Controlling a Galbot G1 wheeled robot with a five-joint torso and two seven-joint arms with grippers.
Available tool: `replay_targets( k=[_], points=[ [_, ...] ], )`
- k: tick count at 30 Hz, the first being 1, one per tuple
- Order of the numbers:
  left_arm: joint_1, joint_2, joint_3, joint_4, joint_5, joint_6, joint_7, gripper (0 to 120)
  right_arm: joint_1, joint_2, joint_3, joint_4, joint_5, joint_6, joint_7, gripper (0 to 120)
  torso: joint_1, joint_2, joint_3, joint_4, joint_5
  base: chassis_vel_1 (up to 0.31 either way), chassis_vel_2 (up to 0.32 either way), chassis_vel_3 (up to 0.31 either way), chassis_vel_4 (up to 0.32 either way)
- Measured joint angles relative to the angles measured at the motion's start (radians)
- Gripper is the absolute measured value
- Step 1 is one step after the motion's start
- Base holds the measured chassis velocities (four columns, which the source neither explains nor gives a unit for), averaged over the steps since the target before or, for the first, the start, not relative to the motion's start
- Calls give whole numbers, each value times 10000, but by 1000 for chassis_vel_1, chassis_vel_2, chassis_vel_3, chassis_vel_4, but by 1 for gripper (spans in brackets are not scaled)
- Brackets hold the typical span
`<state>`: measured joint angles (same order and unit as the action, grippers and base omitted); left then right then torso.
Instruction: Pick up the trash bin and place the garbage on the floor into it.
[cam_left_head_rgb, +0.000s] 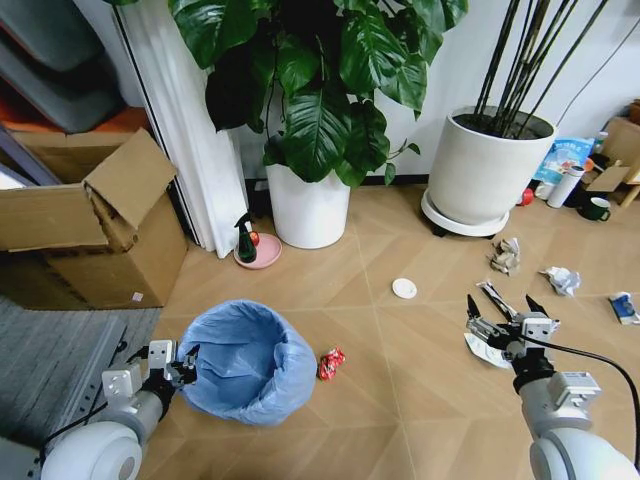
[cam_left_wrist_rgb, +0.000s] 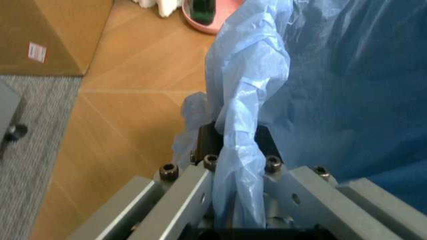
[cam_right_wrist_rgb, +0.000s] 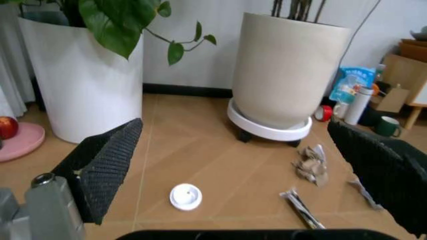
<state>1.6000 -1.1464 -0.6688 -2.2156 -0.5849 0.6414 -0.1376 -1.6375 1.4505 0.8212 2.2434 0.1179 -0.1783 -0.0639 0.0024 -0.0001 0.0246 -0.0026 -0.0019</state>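
Spanning the whole lower frame of the head view, the floor (cam_left_head_rgb: 400, 390) carries everything; two white pots stand along the wall at the top, one (cam_left_head_rgb: 309, 205) in the centre under broad leaves, the other (cam_left_head_rgb: 483, 170) at upper right; a cardboard box (cam_left_head_rgb: 90, 230) sits at the left edge. The bin (cam_left_head_rgb: 250, 360), lined with a blue bag, stands at lower centre-left; the left claw (cam_left_head_rgb: 183, 370) is at its left rim, and the left wrist view shows the fingers (cam_left_wrist_rgb: 200, 145) pressed together, pinching the rim with the bag (cam_left_wrist_rgb: 243, 130) bunched between them. The right claw (cam_left_head_rgb: 505, 308) hangs at lower right of the head view, fingers spread wide and holding nothing, above a pale wrapper (cam_left_head_rgb: 487, 350) lying on the floor. Garbage lies scattered: a brownish paper wad (cam_left_head_rgb: 506, 255) and a white wad (cam_left_head_rgb: 562, 280) at right, a blue-white packet (cam_left_head_rgb: 623, 307) at the far right edge, a striped wrapper (cam_left_head_rgb: 497, 298) just by the right claw, a white disc (cam_left_head_rgb: 404, 288) at centre, and a crushed red can (cam_left_head_rgb: 330, 363) just right of the bin.
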Motion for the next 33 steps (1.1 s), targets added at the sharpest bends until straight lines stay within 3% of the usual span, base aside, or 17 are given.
replay_targets(
  k=[13,17,19,20,23,25,28,33],
  points=[
    [27,-28,-128,129,21,-61,111,0,55,-91,-370,-373,-167,29,-5,100,1,0,0,-1,-1,-72,148,75,-142],
    [-110,22,-383,473,41,-159,343,0,345,-539,-868,-1191,-1,43,-231,100,-1,0,-2,5,1,0,0,0,0],
    [-563,290,-350,962,-10,-188,459,0,472,-1095,-1246,-2060,509,139,-668,100,-1,0,-2,-6,-4,0,0,0,0],
    [-563,290,-350,962,-10,-188,459,0,472,-1095,-1246,-2060,509,139,-668,100,-1,0,-2,-6,-4,0,0,0,0],
    [-692,404,-381,1176,-169,-198,476,0,877,-2099,-1993,-3167,1115,233,-1474,100,-1,0,-1,2,5,0,0,0,0],
    [-730,426,-362,1211,-186,-201,475,0,987,-2432,-2190,-3394,1204,248,-1719,100,-1,0,-1,-5,1,0,0,0,0],
    [-768,352,-348,1232,-224,-204,416,0,1827,-4167,-3247,-4448,1346,230,-3095,100,-1,0,-2,2,-4,0,0,0,0],
    [-779,232,-371,1196,-226,-204,242,0,3082,-5128,-4824,-5707,1484,240,-4095,100,0,1,-1,0,-1,0,0,0,0]
  ],
)
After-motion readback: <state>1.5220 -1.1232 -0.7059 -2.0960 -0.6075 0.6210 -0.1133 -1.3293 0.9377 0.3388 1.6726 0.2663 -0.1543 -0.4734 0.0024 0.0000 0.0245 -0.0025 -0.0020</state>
